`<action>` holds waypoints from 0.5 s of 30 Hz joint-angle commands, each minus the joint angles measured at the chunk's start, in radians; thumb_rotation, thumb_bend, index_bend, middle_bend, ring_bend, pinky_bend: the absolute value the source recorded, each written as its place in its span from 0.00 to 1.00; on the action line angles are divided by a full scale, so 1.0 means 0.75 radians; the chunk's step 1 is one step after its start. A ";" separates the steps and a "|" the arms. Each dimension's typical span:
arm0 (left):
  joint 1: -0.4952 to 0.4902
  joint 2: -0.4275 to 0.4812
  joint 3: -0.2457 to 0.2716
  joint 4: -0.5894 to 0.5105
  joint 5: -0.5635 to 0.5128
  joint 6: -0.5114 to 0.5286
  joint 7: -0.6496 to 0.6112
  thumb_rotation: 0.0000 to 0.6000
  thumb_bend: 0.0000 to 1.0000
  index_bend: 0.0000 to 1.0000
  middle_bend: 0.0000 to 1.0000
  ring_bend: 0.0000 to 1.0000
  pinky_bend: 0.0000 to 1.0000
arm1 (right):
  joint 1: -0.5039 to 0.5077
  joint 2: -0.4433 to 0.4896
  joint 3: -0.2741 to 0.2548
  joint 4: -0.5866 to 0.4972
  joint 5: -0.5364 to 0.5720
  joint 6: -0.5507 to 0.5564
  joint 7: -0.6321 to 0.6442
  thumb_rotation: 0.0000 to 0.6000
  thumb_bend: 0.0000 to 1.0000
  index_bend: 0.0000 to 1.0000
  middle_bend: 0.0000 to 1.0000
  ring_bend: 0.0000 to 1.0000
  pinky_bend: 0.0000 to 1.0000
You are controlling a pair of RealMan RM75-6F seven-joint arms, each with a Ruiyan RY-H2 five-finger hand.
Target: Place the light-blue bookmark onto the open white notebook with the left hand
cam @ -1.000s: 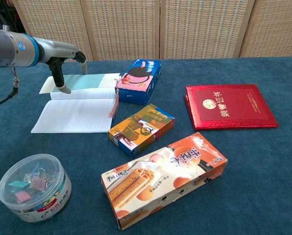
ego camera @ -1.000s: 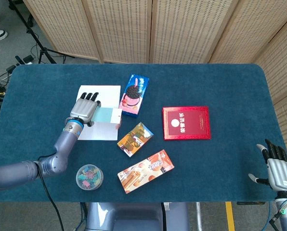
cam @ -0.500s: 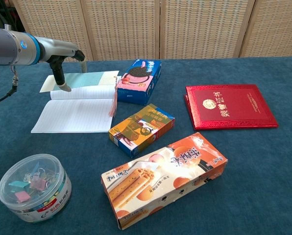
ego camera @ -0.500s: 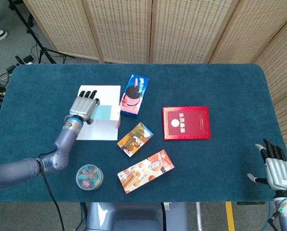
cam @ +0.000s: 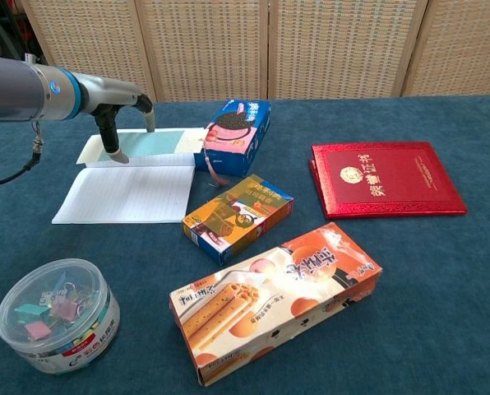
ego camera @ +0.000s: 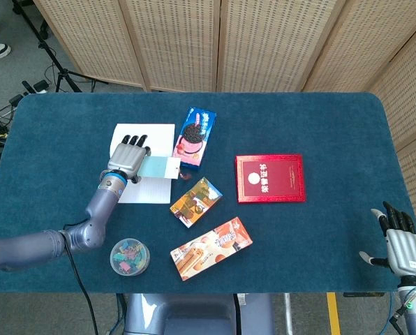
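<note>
My left robot hand [ego camera: 128,159] grips the light-blue bookmark [cam: 159,141] by its left end, holding it over the upper part of the open notebook [cam: 126,193]. Its right end overhangs the page beside the blue cookie box [cam: 237,134], tassel dangling. If I let go here, I reckon it could catch that box and slide onto the worktop [cam: 442,271]. My right robot hand [ego camera: 405,248] hangs released, far right.

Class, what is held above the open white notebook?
The light-blue bookmark is held above the notebook, with the left hand over its end. That hand covers part of the bookmark and the page beneath.
</note>
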 commanded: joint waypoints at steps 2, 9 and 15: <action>-0.006 -0.022 0.041 0.028 -0.033 -0.005 0.029 1.00 0.30 0.37 0.00 0.00 0.00 | 0.000 -0.001 -0.001 -0.001 -0.002 0.001 -0.003 1.00 0.10 0.12 0.00 0.00 0.00; -0.005 -0.047 0.102 0.066 -0.109 -0.010 0.081 1.00 0.30 0.37 0.00 0.00 0.00 | -0.002 -0.003 -0.006 -0.008 -0.008 0.010 -0.014 1.00 0.10 0.12 0.00 0.00 0.00; 0.002 -0.067 0.111 0.112 -0.131 -0.027 0.076 1.00 0.30 0.37 0.00 0.00 0.00 | -0.001 -0.005 -0.009 -0.010 -0.013 0.012 -0.021 1.00 0.10 0.12 0.00 0.00 0.00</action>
